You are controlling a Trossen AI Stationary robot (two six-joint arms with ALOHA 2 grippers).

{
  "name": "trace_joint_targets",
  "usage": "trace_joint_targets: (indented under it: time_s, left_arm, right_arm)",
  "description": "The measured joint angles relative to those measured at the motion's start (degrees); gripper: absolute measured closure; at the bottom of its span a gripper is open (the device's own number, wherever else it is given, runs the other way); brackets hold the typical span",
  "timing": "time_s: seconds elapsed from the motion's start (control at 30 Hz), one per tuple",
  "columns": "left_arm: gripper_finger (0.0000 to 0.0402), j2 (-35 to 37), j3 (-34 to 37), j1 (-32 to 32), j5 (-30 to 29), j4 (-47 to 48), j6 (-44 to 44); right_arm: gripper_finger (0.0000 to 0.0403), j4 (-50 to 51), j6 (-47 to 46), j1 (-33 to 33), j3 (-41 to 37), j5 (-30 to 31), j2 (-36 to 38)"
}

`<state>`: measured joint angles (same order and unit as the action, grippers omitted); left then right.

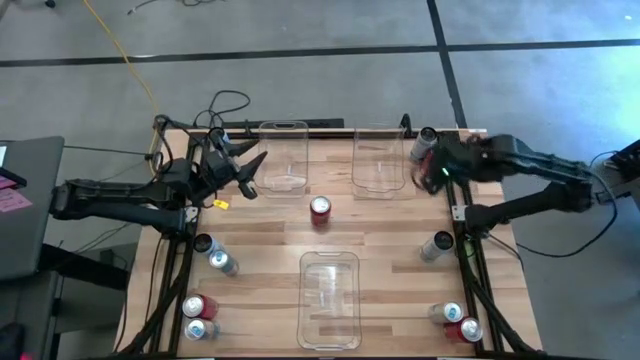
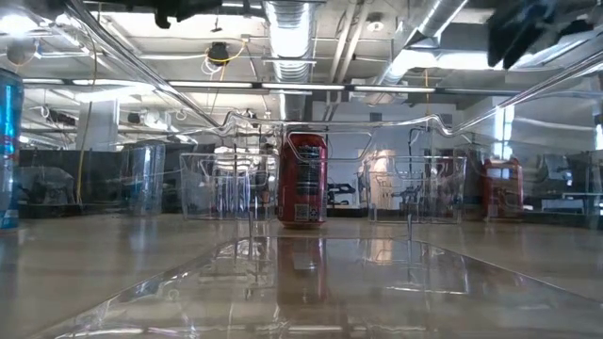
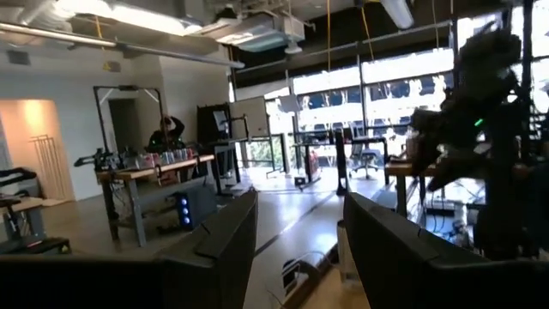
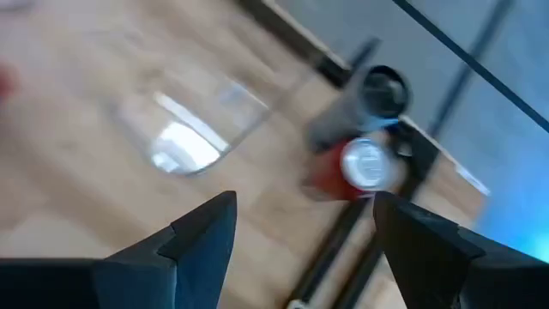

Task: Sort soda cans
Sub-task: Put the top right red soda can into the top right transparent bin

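Several soda cans stand upright on the wooden table. A red can [image 1: 320,210] is at the middle and also shows in the low view [image 2: 301,179]. A dark can [image 1: 204,243] and a silver can [image 1: 222,263] are at the left. A red can [image 1: 197,305] and a pale can [image 1: 200,328] are at the near left. A grey can [image 1: 440,243] is at the right, and two more cans [image 1: 458,321] are at the near right. Two cans are at the far right. My left gripper [image 1: 250,172] is open and empty [image 3: 300,206], raised by the far-left bin. My right gripper [image 1: 420,172] is open and empty [image 4: 300,206], above the far-right bin's right side.
Three clear plastic bins stand on the table: far left [image 1: 283,155], far right [image 1: 378,160] and near the middle front [image 1: 330,300]. Dark frame rails run along both table sides. Cables lie at the far left corner [image 1: 225,105].
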<state>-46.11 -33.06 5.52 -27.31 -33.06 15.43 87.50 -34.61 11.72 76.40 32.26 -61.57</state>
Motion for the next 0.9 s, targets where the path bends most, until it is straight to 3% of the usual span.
trace_joint_targets:
  time_s: [0.23,0.47,0.7,0.9]
  left_arm:
    - [0.0229,0.1,0.0,2.0,-0.8,0.9,0.4]
    - [0.0229,2.9,0.0,2.6,-0.8,4.7,-0.1]
    - [0.023,5.1,0.0,2.6,-0.8,9.8,-3.5]
    - [0.023,5.7,0.0,2.6,-0.8,11.1,-4.6]
  right_arm:
    - [0.0111,-11.7,17.3,23.3,0.0,-4.9,-5.8]
    - [0.0111,-13.4,24.0,38.6,0.0,-13.6,-9.8]
    - [0.0111,-11.2,22.6,38.9,-1.3,-18.2,-13.3]
    - [0.0111,-10.7,19.2,39.7,-5.5,-17.6,-16.4]
